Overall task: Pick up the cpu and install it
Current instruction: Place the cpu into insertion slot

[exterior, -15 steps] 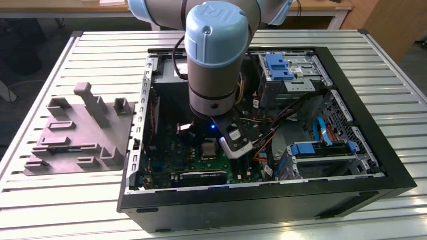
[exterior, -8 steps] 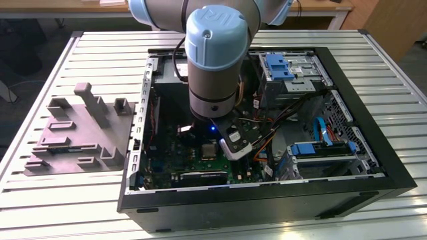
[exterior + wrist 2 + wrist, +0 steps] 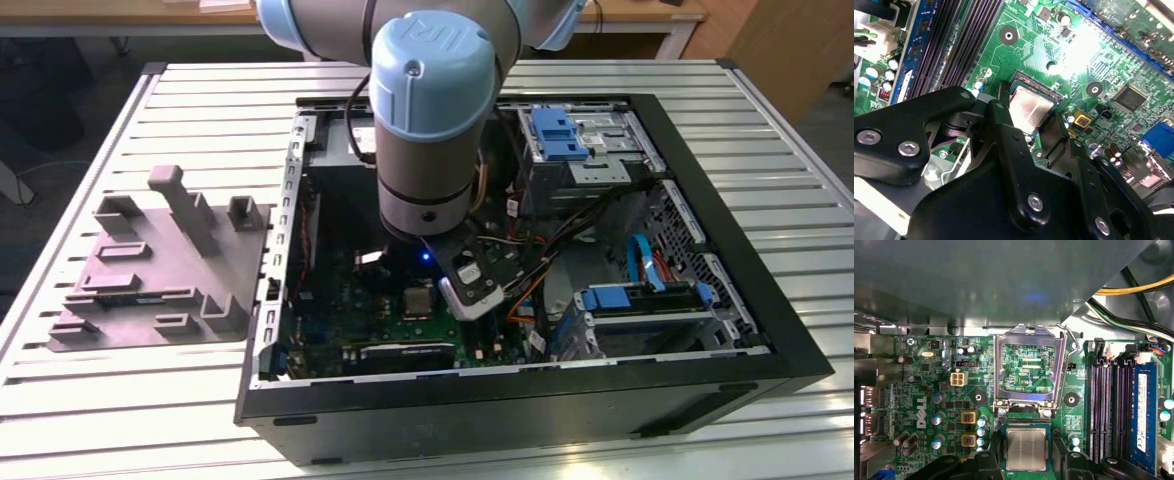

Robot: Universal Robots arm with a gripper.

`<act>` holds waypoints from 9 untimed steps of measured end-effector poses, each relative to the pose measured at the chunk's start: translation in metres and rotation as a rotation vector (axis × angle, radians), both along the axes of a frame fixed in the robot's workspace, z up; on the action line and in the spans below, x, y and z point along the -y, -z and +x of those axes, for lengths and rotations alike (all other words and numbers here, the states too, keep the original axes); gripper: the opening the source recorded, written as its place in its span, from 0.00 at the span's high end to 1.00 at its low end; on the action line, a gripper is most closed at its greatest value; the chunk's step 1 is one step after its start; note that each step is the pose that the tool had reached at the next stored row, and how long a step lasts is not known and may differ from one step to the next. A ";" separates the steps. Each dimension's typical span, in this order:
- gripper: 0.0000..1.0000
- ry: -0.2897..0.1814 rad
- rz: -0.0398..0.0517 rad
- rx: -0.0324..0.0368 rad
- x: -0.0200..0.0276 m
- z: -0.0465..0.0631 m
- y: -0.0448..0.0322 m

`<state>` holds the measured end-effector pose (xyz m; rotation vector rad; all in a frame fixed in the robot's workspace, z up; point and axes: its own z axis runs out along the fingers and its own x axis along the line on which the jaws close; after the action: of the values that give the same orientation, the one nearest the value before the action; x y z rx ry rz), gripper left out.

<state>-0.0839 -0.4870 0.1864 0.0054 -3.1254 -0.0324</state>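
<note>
Just 1 cpu (image 3: 1025, 449), 1 hand (image 3: 1026, 122) astride

Slatted pale metal counter (image 3: 160, 110) across most of the exterior view, ribs running side to side, dark corner caps at the far corners. Grey moulded fixture plate (image 3: 154, 270) with upright blocks lying on it toward the exterior view's left. Open black computer case (image 3: 747, 330) lying on its side at centre and the exterior view's right, reaching near the counter's front edge. Wooden desk (image 3: 654, 15) with a pale leg along the far edge. Wood-toned panel (image 3: 787, 45) at the far corner on the exterior view's right. Dark floor (image 3: 54, 110) past the counter on the exterior view's left. Even indoor light, soft reflections on the slats.
</note>
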 end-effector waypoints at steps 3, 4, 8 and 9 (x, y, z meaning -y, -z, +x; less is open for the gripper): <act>0.53 0.000 0.0000 -0.0001 -0.0001 0.000 -0.0017; 0.53 0.000 -0.0007 -0.0005 0.0001 0.000 -0.0028; 0.53 0.000 -0.0008 -0.0003 0.0001 0.000 -0.0042; 0.53 0.000 -0.0009 -0.0004 0.0001 0.000 -0.0042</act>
<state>-0.0840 -0.4872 0.1907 0.0055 -3.1250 -0.0310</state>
